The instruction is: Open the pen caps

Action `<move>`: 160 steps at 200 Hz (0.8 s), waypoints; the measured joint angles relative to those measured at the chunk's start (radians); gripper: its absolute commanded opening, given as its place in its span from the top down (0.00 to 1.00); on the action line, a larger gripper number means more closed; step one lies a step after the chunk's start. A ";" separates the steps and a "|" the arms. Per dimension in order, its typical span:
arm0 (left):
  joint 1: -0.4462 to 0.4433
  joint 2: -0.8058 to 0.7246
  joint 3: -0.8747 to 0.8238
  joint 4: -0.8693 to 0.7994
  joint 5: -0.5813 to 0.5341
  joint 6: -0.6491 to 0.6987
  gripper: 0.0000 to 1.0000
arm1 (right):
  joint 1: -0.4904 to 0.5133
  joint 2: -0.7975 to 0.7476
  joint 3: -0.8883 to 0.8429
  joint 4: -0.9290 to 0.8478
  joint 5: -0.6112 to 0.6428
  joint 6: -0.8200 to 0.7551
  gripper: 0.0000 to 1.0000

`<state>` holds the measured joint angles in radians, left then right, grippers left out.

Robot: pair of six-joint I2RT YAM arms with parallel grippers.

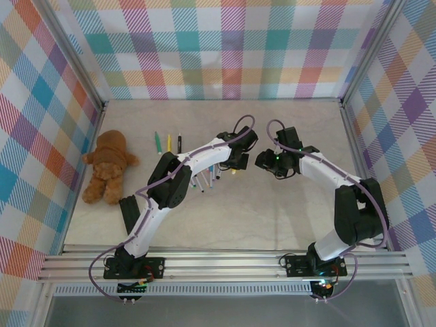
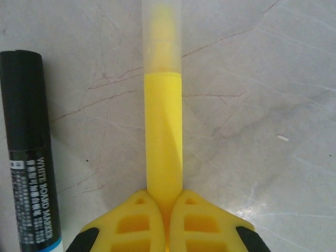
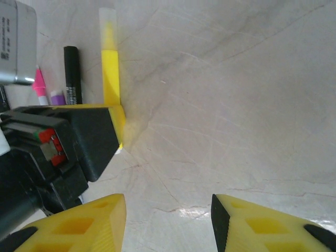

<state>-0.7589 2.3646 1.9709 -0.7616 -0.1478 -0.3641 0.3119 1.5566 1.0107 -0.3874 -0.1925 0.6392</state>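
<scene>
In the top view, the left gripper (image 1: 235, 163) and the right gripper (image 1: 267, 162) faced each other just right of the frame's centre, beside a cluster of pens (image 1: 208, 178). Three more pens (image 1: 169, 142) lay apart toward the upper left, near the teddy bear (image 1: 109, 167). Their caps were too small to judge.

In the left wrist view, the left gripper was clenched on the yellow pen (image 2: 164, 136). Its translucent cap (image 2: 163, 37), at top centre, was still seated. A black whiteboard marker (image 2: 29, 147) lay along the left edge.

In the right wrist view, the right gripper's jaws at the bottom stood apart and empty, well short of that cap at the upper left. The task looked barely begun, with this cap still to be pulled and the other pens waiting.
</scene>
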 measured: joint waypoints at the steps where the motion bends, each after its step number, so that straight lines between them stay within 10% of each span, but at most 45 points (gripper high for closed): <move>1: 0.000 -0.001 -0.002 0.002 0.001 0.002 1.00 | 0.000 0.000 0.001 0.000 0.000 0.000 0.52; 160: 0.002 -0.266 -0.245 0.093 0.520 0.055 1.00 | -0.049 0.104 0.064 0.156 -0.154 0.084 0.49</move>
<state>-0.7570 2.0987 1.7256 -0.6689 0.3725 -0.3092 0.2626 1.6604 1.0744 -0.2317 -0.3462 0.7231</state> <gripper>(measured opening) 0.055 0.510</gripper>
